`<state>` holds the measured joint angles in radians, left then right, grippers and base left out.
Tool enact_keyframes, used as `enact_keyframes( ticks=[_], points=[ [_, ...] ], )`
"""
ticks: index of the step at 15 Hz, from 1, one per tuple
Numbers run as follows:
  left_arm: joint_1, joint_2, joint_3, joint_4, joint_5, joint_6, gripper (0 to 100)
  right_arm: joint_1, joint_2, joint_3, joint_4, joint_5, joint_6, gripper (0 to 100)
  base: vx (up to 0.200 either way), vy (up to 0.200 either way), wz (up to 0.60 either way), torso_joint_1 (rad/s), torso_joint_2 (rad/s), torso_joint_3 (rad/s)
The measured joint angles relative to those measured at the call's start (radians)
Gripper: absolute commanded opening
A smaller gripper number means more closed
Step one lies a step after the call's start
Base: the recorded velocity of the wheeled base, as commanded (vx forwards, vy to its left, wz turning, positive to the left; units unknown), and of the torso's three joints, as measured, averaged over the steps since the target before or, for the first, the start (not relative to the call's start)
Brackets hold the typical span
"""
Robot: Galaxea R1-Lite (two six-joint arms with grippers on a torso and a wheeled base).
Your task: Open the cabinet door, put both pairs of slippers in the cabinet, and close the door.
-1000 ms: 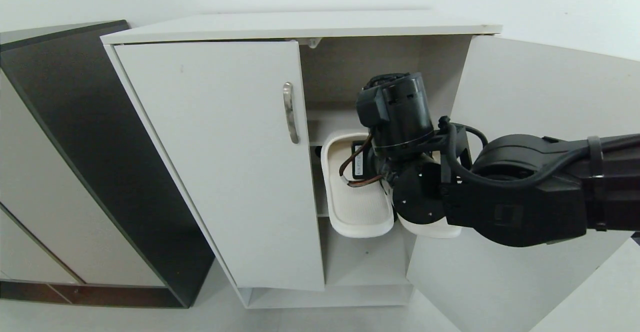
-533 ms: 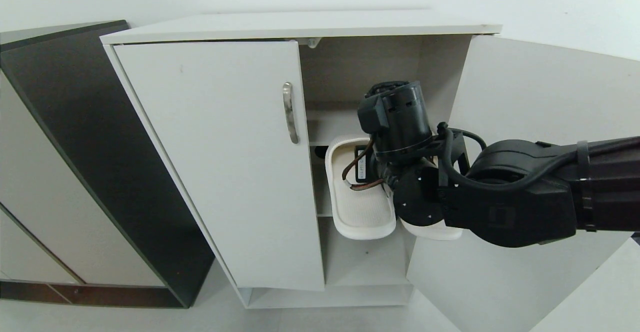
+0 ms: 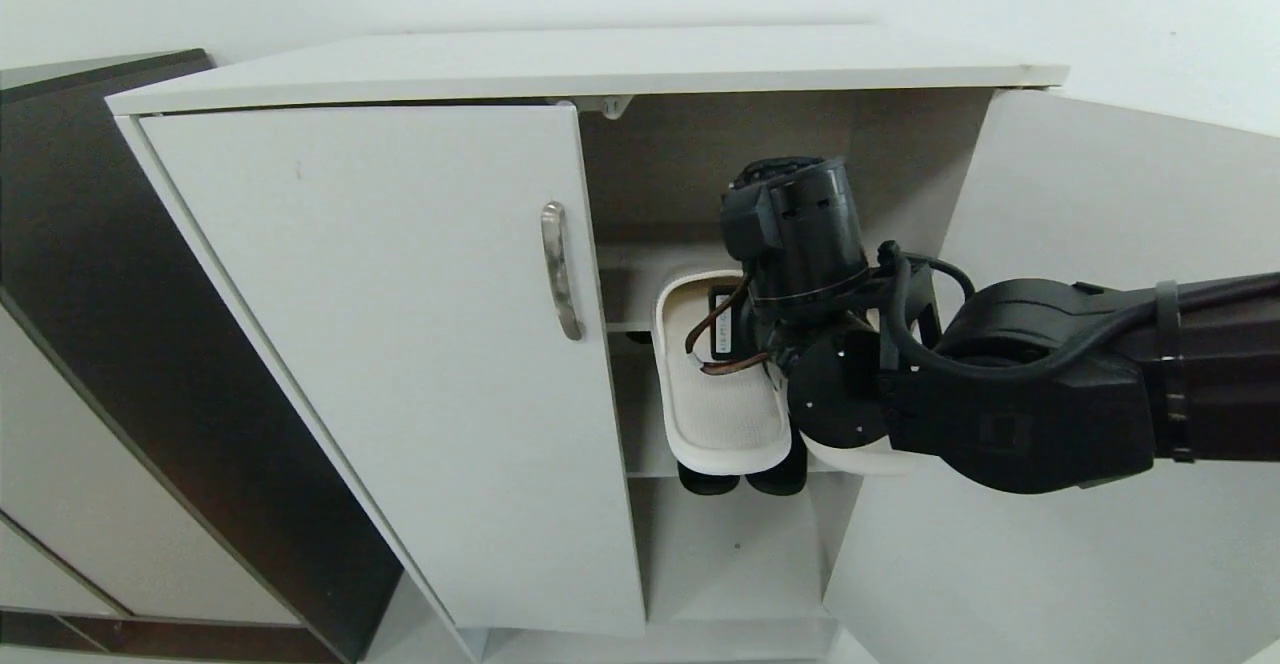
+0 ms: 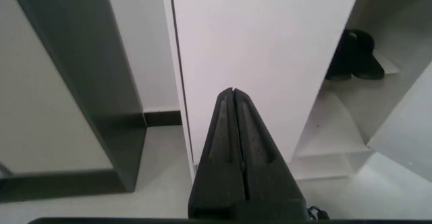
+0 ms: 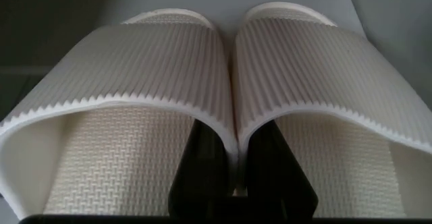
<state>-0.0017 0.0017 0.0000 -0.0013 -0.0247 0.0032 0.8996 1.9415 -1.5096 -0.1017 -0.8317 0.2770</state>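
Observation:
The white cabinet (image 3: 600, 59) has its left door (image 3: 380, 344) closed and its right door (image 3: 1100, 244) swung wide open. My right gripper (image 5: 235, 150) is shut on the pair of white slippers (image 3: 725, 414), one finger under each ribbed strap (image 5: 229, 82), pinching the inner walls together. The pair hangs in the open half, toes inward, just above the middle shelf. A pair of black slippers (image 3: 742, 479) lies on that shelf beneath them, also in the left wrist view (image 4: 358, 52). My left gripper (image 4: 233, 96) is shut and empty, low in front of the closed door.
A metal handle (image 3: 560, 269) sits on the closed door's right edge. A dark brown panel (image 3: 100, 294) stands left of the cabinet. The bottom compartment (image 3: 730, 554) below the black slippers holds nothing. The open door bounds my right arm (image 3: 1000, 404) on its right.
The head camera has shifted, so the cabinet looks larger. My right arm has carried the white slippers a little deeper into the opening, and the black slippers now show beneath them.

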Motion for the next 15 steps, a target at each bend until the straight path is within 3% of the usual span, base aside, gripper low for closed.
enact_keyframes(
  ticks=[9, 15],
  points=[
    [0.000, 0.000, 0.000, 0.000, 0.000, 0.000, 0, -0.011, 0.004, 0.014, -0.002, 0.000, -0.009, 0, 0.022, 0.000, 0.00, 0.001, 0.00, 0.000],
    [0.000, 0.000, 0.000, 0.000, 0.000, 0.000, 0, -0.062, 0.061, -0.067, -0.020, 0.004, -0.057, 0, 0.000, 0.000, 0.00, 0.000, 0.00, 0.000]
  ],
)
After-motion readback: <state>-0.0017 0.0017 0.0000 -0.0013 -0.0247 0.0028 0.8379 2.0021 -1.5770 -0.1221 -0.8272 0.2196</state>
